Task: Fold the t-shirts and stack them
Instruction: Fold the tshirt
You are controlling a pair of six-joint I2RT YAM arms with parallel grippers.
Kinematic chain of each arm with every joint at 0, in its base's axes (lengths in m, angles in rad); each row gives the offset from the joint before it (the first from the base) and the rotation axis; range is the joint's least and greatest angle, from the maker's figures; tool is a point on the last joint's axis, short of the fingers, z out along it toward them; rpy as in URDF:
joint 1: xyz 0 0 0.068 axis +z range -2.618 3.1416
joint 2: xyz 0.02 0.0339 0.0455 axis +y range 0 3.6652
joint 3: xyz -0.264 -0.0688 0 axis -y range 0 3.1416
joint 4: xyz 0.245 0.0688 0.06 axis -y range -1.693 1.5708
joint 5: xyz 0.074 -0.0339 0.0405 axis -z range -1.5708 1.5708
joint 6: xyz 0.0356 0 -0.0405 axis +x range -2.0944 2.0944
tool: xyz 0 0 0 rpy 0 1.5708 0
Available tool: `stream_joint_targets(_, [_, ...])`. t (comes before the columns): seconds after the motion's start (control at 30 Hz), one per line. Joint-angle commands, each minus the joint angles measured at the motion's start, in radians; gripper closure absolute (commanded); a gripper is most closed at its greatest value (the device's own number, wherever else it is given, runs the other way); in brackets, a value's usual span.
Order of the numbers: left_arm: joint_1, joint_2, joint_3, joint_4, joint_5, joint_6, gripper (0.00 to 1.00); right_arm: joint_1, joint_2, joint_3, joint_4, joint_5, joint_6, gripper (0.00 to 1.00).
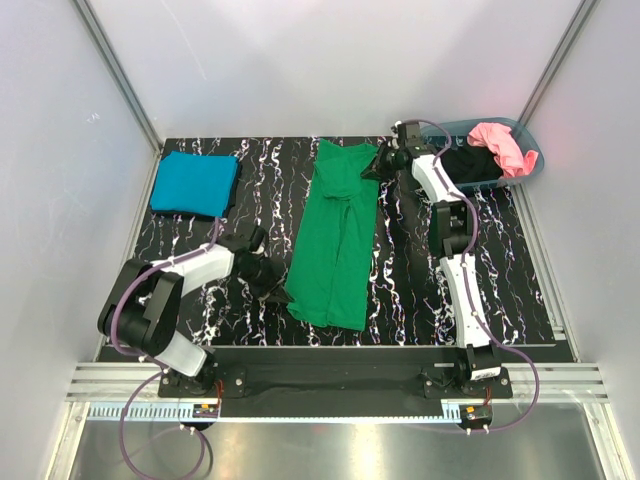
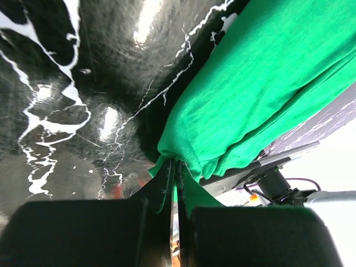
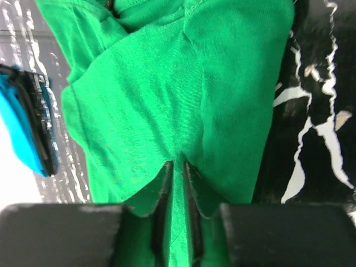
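The bright green t-shirt [image 1: 335,235] lies folded lengthwise down the middle of the table. My left gripper [image 1: 280,288] is shut on its near left corner, with the green cloth [image 2: 250,94] pinched between the jaws in the left wrist view. My right gripper [image 1: 372,166] is shut on the shirt's far right edge [image 3: 167,100]. The teal blue t-shirt [image 1: 194,183] lies folded at the far left and also shows in the right wrist view [image 3: 25,125]. A pink t-shirt [image 1: 500,146] and a black t-shirt [image 1: 470,163] lie in the basket.
The grey-blue oval basket [image 1: 528,170] stands at the far right corner. White walls close in the black marbled table [image 1: 410,290] on three sides. A metal rail runs along the near edge by the arm bases.
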Motion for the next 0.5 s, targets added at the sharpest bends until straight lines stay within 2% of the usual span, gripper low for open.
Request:
stream_joint_targets(0.0, [-0.003,0.001,0.031,-0.016,0.025,-0.001,0.96,-0.013,-0.019,0.056,0.048,-0.083,0.010,0.77])
stream_joint_targets(0.03, [-0.003,0.010,0.046,-0.083,0.013,0.034,0.94,-0.013,-0.047,0.041,0.061,-0.088,0.012,0.70])
stream_joint_targets(0.1, [-0.003,0.011,0.087,-0.145,-0.033,0.069,0.86,-0.014,-0.161,-0.054,0.075,-0.077,0.012,0.66])
stream_joint_targets(0.13, [-0.001,0.007,0.100,-0.198,-0.071,0.101,0.70,-0.014,-0.205,-0.132,0.079,-0.067,0.012,0.61])
stream_joint_targets(0.17, [0.002,0.005,0.118,-0.218,-0.085,0.117,0.62,-0.014,-0.289,-0.172,0.078,-0.056,0.016,0.57])
stream_joint_targets(0.23, [0.014,0.004,0.130,-0.254,-0.116,0.148,0.52,-0.014,-0.372,-0.255,0.059,-0.047,0.027,0.53])
stream_joint_targets(0.27, [0.022,0.004,0.133,-0.263,-0.119,0.161,0.51,-0.013,-0.412,-0.342,0.043,-0.021,0.030,0.48])
stream_joint_targets(0.33, [0.051,-0.001,0.136,-0.257,-0.134,0.203,0.49,-0.013,-0.538,-0.440,-0.022,0.016,0.053,0.46])
stream_joint_targets(0.37, [0.063,0.001,0.132,-0.243,-0.119,0.221,0.47,-0.008,-0.585,-0.565,-0.025,0.023,0.061,0.45])
stream_joint_targets(0.43, [0.094,0.017,0.126,-0.194,-0.072,0.276,0.46,0.006,-0.734,-0.702,-0.043,0.047,0.070,0.35])
stream_joint_targets(0.47, [0.097,0.028,0.130,-0.183,-0.038,0.296,0.46,0.036,-0.784,-0.821,-0.051,0.073,0.061,0.31])
